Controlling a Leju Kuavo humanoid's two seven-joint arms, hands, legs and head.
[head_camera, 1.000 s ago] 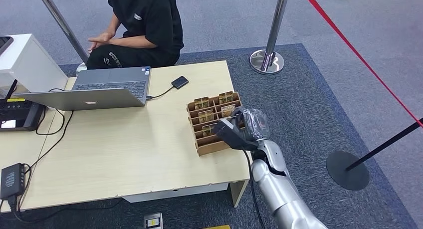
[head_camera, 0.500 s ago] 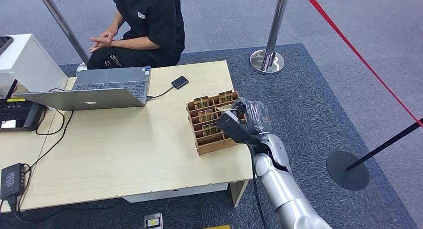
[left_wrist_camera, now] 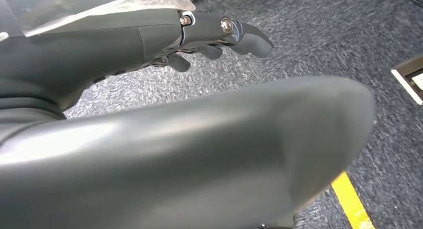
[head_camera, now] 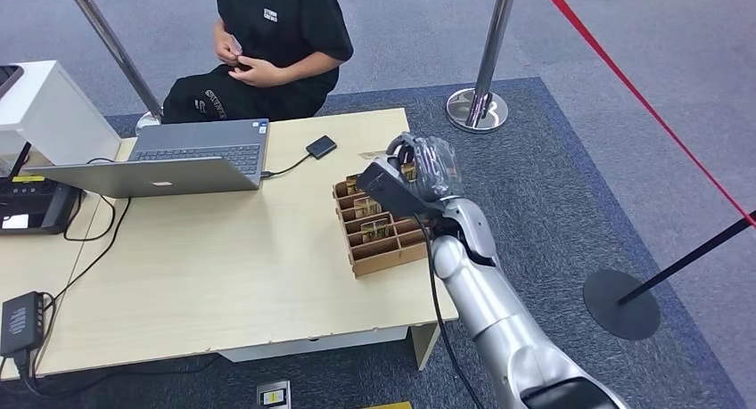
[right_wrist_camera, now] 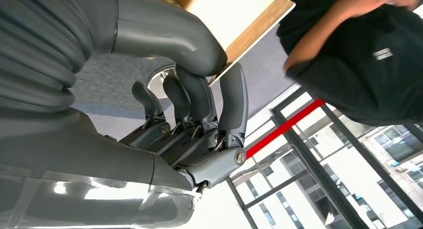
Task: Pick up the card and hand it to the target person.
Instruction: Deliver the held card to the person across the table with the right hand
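Card is pinched between the thumb and fingers of the right hand, raised above the wooden card box at the centre right of the head view. This box stands close to the right edge of the counter; beyond that edge lies open grey carpet up to a steel post and a red tape. At the upper centre a person in black sits behind the far edge, hands together. The right wrist view shows the card's wooden-coloured face and thin pale edge. In the left wrist view, the left hand hangs over carpet, fingers loosely apart, holding nothing. The writing on the clothes is too small to read.
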